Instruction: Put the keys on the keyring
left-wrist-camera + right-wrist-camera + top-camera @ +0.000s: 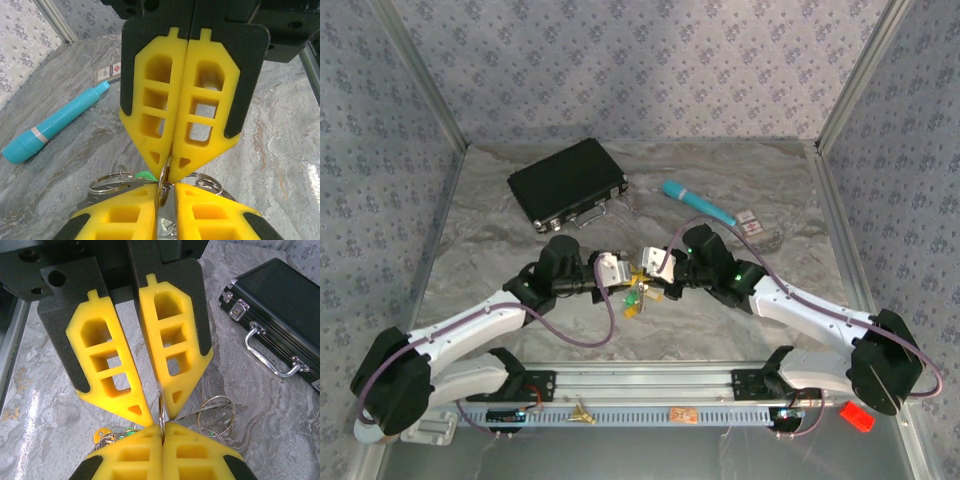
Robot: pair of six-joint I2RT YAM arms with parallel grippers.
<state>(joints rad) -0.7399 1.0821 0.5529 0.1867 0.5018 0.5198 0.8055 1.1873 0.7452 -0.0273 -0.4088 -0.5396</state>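
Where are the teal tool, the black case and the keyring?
teal tool (pixel 56 121), left wrist view, middle of its body.
black case (pixel 285 297), right wrist view, its lid.
keyring (pixel 160 412), right wrist view, edge-on ring wire.

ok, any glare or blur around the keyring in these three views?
Top external: even light, soft shadows, keys too small to resolve. Left wrist: keyring sharp, bright sheen on the table at the right edge. Right wrist: sharp too, glare streaks on the table at left, highlights on the case handle.
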